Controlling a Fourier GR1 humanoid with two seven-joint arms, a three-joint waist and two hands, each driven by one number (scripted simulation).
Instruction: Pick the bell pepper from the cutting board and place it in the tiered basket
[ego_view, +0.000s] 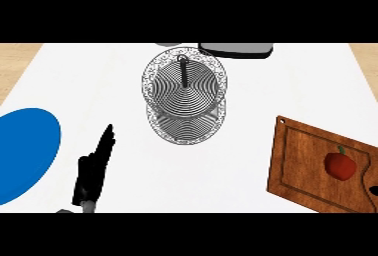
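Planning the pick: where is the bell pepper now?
Head view: the bell pepper lies on the cutting board, lower right, apart from the tiered basket.

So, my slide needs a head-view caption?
Red bell pepper on wooden cutting board; wire tiered basket beyond; left hand open.

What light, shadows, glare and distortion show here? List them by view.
Head view: flat, even light on the white counter, no glare; the left hand casts no visible shadow; the bell pepper is darker on its right side; the tiered basket looks stretched taller than wide.
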